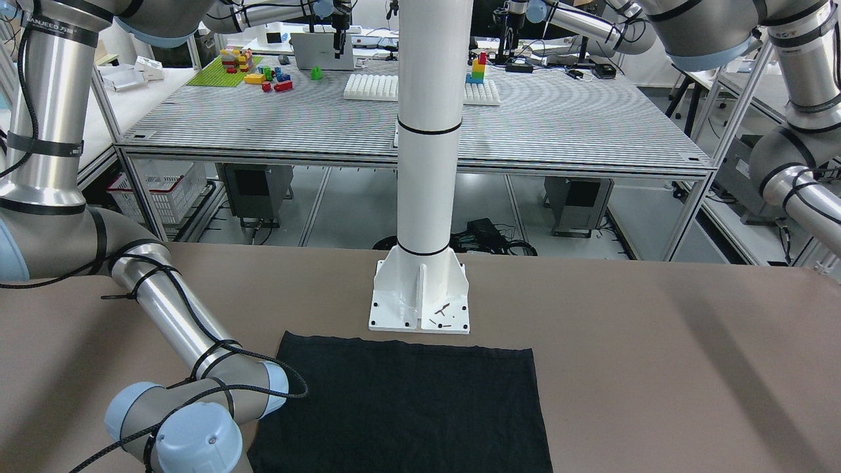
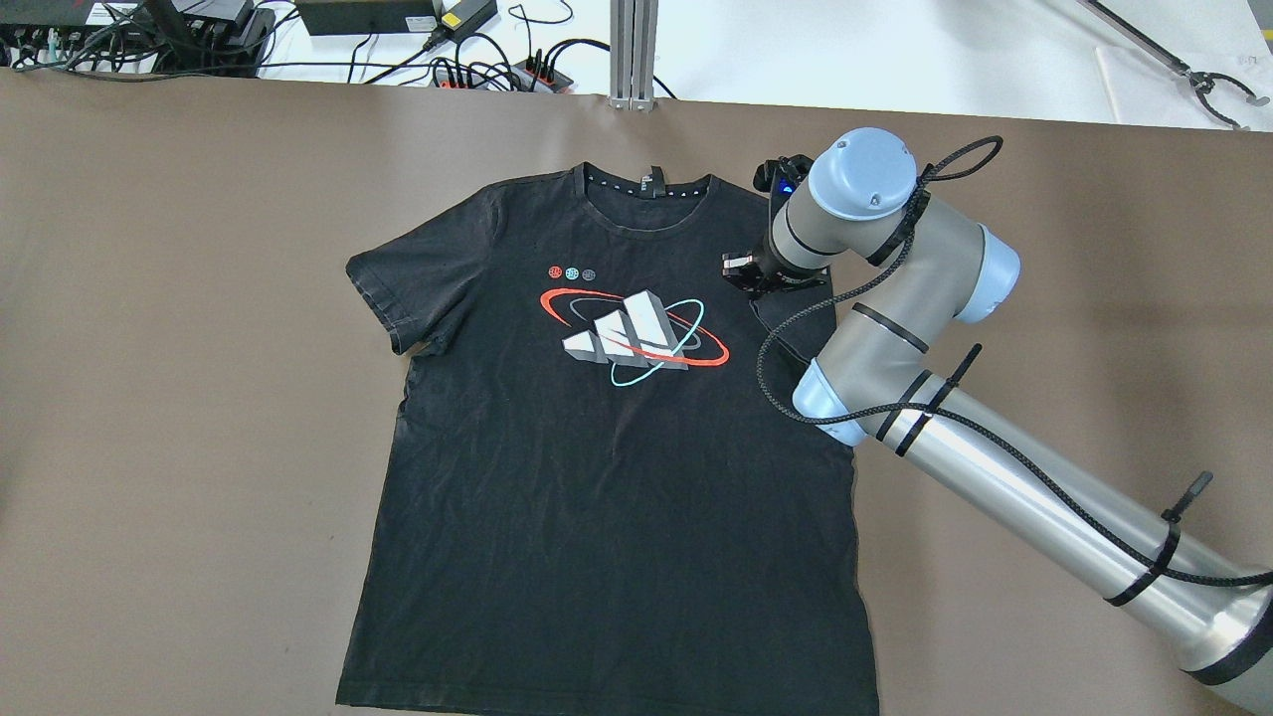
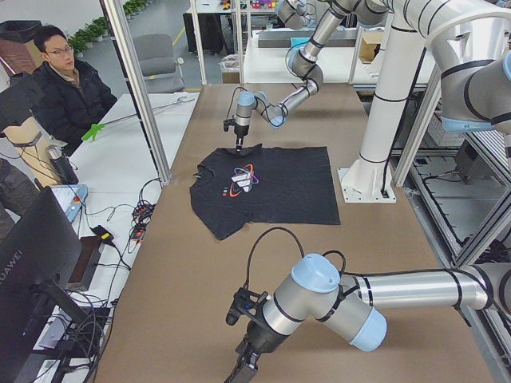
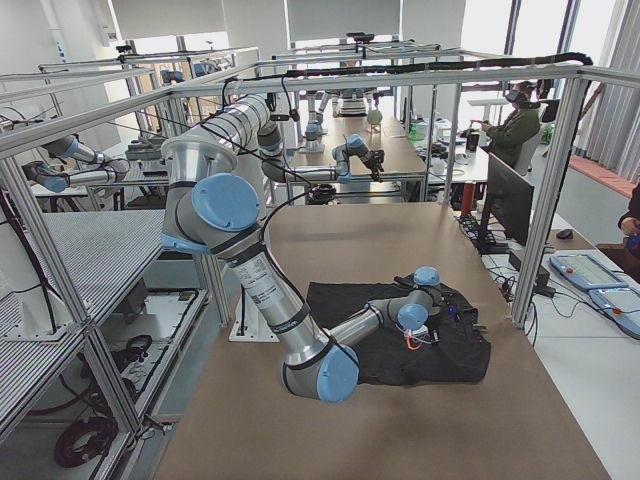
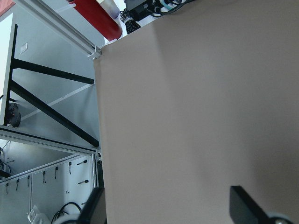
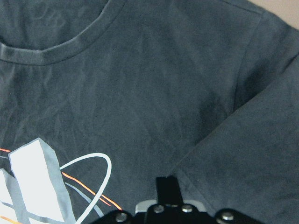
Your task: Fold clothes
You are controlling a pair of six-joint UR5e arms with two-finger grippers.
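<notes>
1. Frontally, the black T-shirt (image 1: 407,407) lies flat on the brown worktop (image 1: 657,368). Its hem is just beside the base plate (image 1: 420,309) of the white pole (image 1: 430,131). The right arm (image 1: 177,328) bends down at the shirt's side, and neither gripper shows.
2. From overhead, the shirt lies front up, with its collar (image 2: 646,184) toward the far edge and its printed logo (image 2: 636,336) uncreased. The right gripper (image 2: 744,270) is over the shoulder area beside the collar, on the robot's right, and the arm hides that sleeve.
3. From the left end, the left gripper (image 3: 243,363) hangs high over bare worktop, well apart from the shirt. A seated operator (image 3: 68,88) watches.
4. From the right end, the right arm reaches across the dark shirt; finer detail is too small to tell.
5. At the left wrist, two dark fingers (image 5: 250,205) stand at the bottom corners. The jaws are wide, with only bare worktop between them.
6. At the right wrist, one dark finger block (image 6: 168,189) shows at the centre, with the jaws drawn together. It points at the sleeve seam; I cannot tell whether cloth is pinched.
</notes>
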